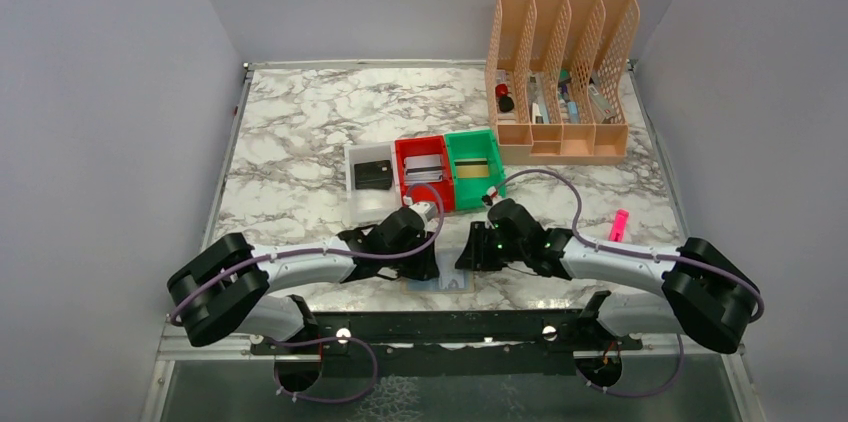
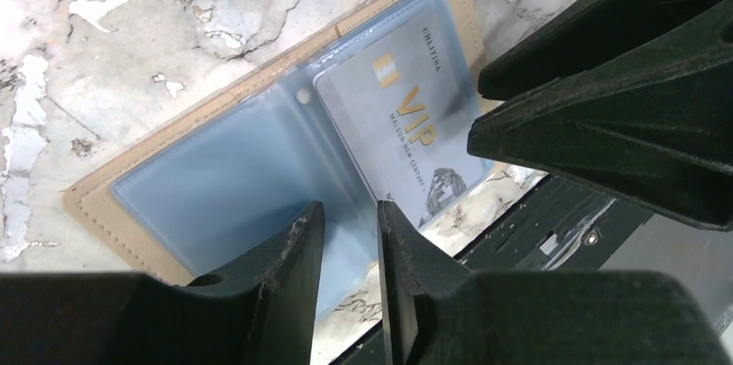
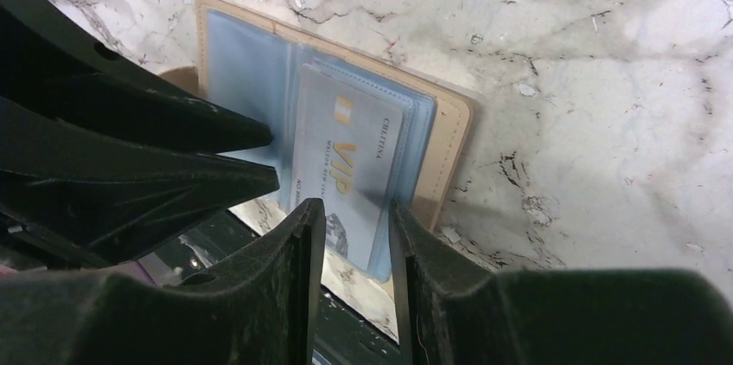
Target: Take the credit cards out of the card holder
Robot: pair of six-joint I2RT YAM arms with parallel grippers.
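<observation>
Tan card holder (image 1: 440, 283), lying open and flat at the near edge of the marble table (image 1: 300, 132), between the two grippers; blue-grey clear pockets face up; one silver-grey card (image 3: 350, 157) marked VIP sits in the pocket on the right arm's side, its near end lying within the holder's edge; the opposite pocket looks empty; left gripper (image 2: 346, 209): jaws drawn close with a slim gap, over the empty half; whether they nip the pocket sheet cannot be told; right gripper (image 3: 354, 208): jaws somewhat apart, flanking the near end of the VIP card; whether they grasp it cannot be told; behind, well apart from the holder: white tray (image 1: 352, 157) with a black card (image 1: 373, 176); red tray (image 1: 402, 177) with silvery cards (image 1: 425, 170); green tray (image 1: 470, 137) with a pale flat item, too small to name; status, by judgement: extraction largely done, several cards already lying in trays; at least the VIP card is left to draw out; further cards tucked behind it cannot be ruled out
</observation>
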